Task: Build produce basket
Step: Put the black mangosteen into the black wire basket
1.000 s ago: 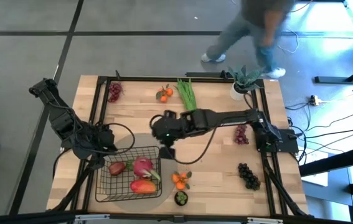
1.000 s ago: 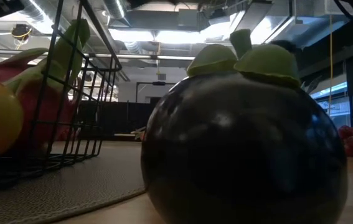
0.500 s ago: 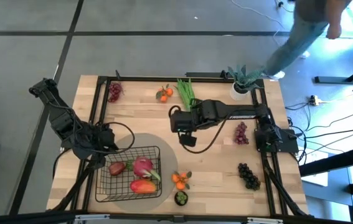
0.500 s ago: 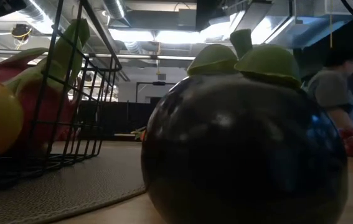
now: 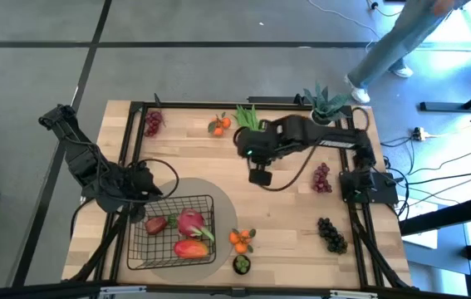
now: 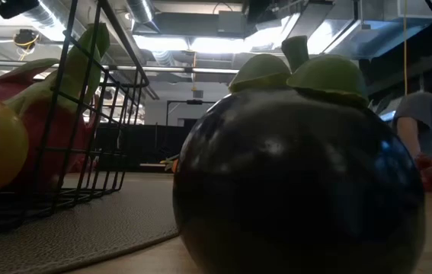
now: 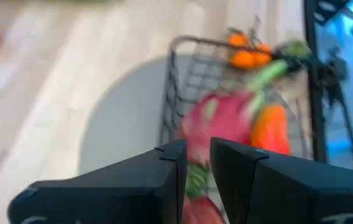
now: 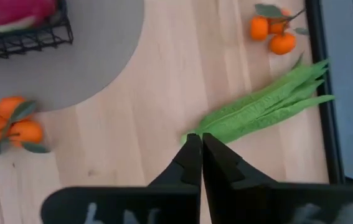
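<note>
Right gripper (image 8: 195, 149) is seen with fingers pressed together, nothing held, poised over the near end of the long green bunch (image 8: 260, 112) at the table's far side. Left gripper (image 7: 194, 163) is seen nearly closed, empty, beside the basket (image 5: 139, 245). Dragon fruit (image 5: 190, 222) and mango (image 5: 189, 247) are noted inside the basket.

overhead, table-level, two wrist views of basket (image 5: 175, 232)
</note>
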Robot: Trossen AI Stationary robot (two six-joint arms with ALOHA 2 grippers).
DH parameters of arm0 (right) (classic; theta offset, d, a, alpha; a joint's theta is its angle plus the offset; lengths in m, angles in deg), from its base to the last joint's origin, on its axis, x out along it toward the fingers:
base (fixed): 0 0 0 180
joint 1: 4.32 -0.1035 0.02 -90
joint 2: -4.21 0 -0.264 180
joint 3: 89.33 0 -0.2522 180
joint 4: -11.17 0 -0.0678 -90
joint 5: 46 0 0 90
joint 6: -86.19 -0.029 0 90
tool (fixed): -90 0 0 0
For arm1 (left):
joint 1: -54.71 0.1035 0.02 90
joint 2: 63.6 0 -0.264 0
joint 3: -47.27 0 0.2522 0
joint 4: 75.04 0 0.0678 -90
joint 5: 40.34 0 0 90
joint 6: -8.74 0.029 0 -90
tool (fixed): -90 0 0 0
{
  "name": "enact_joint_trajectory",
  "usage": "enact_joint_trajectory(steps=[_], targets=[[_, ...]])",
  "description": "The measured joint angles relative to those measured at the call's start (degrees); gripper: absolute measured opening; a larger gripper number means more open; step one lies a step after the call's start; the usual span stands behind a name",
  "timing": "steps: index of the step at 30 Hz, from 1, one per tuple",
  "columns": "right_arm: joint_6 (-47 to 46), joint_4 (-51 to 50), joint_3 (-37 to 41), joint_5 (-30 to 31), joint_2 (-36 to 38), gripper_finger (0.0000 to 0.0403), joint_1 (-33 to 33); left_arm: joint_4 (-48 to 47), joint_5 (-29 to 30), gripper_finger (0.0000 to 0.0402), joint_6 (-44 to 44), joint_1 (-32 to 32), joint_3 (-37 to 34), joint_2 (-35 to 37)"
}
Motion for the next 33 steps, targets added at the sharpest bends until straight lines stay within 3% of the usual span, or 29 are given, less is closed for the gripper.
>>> enact_joint_trajectory(steps=[4,12,17,25,29,33], targets=[[-1.1,0.2,2.7,0.5,4.4,0.0000,1.3,0.0,6.5,0.0060,-0.1,0.6,0.0,0.0],[-14.6,0.5,25.1,0.1,18.3,0.0000,4.2,-0.4,10.7,0.0060,-0.1,5.0,0.0,0.0],[-20.1,5.0,34.2,-7.5,23.8,0.0000,4.2,-0.8,10.7,0.0060,-1.8,10.1,0.0,0.0],[-5.5,20.3,47.0,-30.7,24.8,0.0000,-0.4,-1.1,10.5,0.0060,-4.1,15.9,0.0,0.0],[-0.9,28.4,51.7,-36.1,24.0,0.0000,-3.5,-1.2,8.4,0.0060,-4.1,16.2,0.0,0.0],[3.9,36.7,54.7,-37.4,23.7,0.0000,-5.6,-1.2,6.8,0.0060,-4.1,16.2,0.0,0.0]])
